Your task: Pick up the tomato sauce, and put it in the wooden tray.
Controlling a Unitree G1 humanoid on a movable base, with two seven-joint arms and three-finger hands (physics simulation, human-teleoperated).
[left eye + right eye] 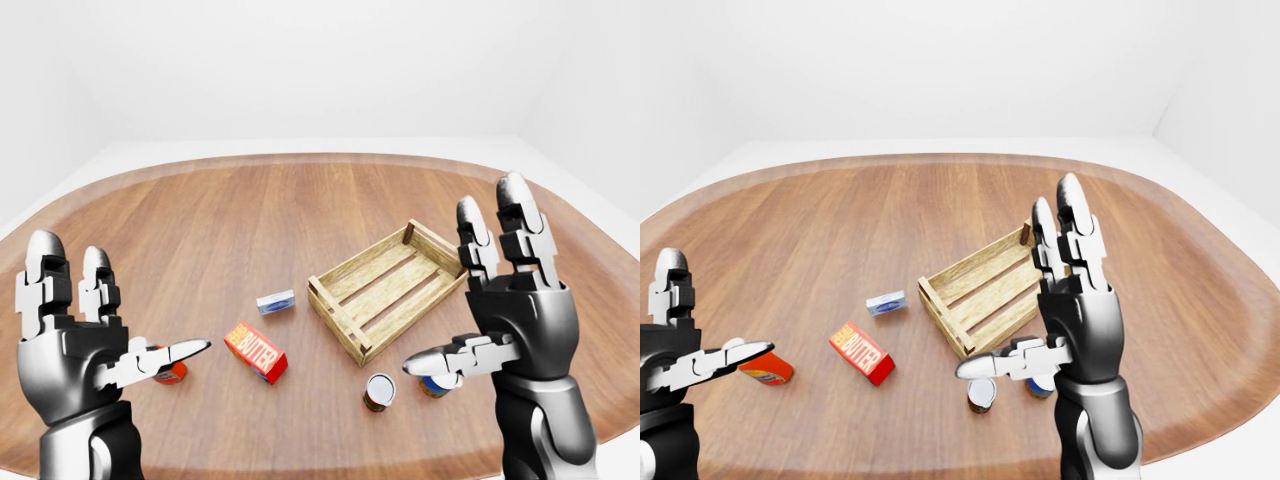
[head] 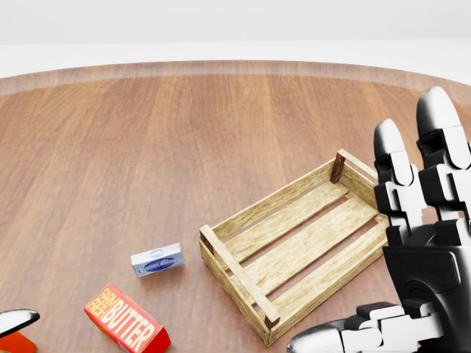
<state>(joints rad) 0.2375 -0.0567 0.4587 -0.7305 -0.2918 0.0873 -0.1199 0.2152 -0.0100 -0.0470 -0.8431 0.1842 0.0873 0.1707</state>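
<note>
Slatted pale wood: the wooden tray (image 1: 388,289) sits empty on the round plank table (image 1: 250,210).
My metal right hand (image 1: 505,300) and left hand (image 1: 75,340) hover splayed; the cylindrical tomato sauce (image 1: 379,391) stands at the tray's six o'clock.

my right hand (image 2: 419,243) cut by head view's right and bottom edges, covers crate (image 2: 294,243) right end | my thumb hides part of blue can (image 1: 436,385) near table's edge | red box (image 1: 170,373) half behind left thumb | labels unreadable
</note>
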